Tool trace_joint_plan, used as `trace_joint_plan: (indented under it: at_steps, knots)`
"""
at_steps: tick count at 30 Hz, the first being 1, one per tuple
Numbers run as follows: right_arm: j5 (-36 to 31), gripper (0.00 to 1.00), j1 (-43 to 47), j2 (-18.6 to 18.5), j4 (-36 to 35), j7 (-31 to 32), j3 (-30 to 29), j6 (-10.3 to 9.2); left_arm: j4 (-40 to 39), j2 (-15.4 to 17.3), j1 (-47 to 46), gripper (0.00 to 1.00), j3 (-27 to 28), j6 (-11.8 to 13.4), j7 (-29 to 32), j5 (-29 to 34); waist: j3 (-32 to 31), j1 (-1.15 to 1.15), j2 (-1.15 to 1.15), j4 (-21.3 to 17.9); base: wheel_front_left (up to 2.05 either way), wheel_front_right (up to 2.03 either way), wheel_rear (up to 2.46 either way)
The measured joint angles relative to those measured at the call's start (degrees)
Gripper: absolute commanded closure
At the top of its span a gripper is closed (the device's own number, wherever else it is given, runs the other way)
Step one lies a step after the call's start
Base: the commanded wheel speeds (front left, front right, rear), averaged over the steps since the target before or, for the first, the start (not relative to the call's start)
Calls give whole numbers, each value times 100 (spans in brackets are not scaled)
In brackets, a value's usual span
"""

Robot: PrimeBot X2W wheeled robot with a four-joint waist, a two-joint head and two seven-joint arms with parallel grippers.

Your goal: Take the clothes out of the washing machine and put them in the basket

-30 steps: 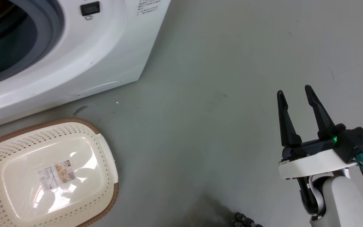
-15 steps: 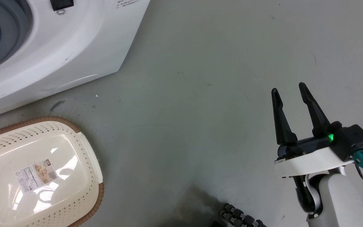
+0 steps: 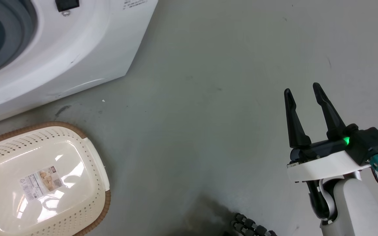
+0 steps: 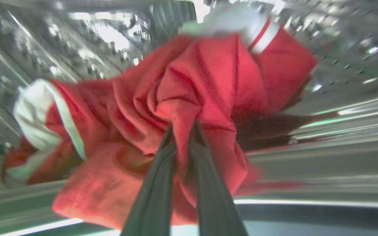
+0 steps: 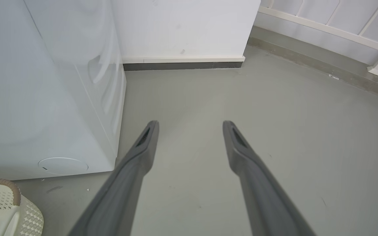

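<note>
Clamping the clothes (image 4: 208, 82) on left wrist view, my left gripper (image 4: 183, 129); on head view, right gripper (image 3: 302, 89) splayed apart.

My left end effector (image 4: 182, 127) has its two dark fingers pressed together on a fold of the red clothes (image 4: 208, 82), with fabric pinched between the tips. The bundle is crumpled, with white stripe trim (image 4: 33, 108) at its left and top. Around it I see the washing machine's drum (image 4: 340, 42), perforated steel, blurred.
</note>
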Motion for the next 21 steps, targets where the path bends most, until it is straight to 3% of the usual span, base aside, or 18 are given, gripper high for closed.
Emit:
trace_joint_plan:
  at_steps: [9, 21]
  knots:
    - [-135, 0, 24, 1, -48, -2, -113, 0, -254, -311, 581, 100, 81, 339, -1629, -21, -427, 0, 0, 170, 0, 0, 0]
    - [-461, 0, 299, 2, -66, 87, -292, 0, 98, -884, 1631, 100, 152, 432, -3941, -254, -1376, -1, 0, 538, 0, 0, 0]
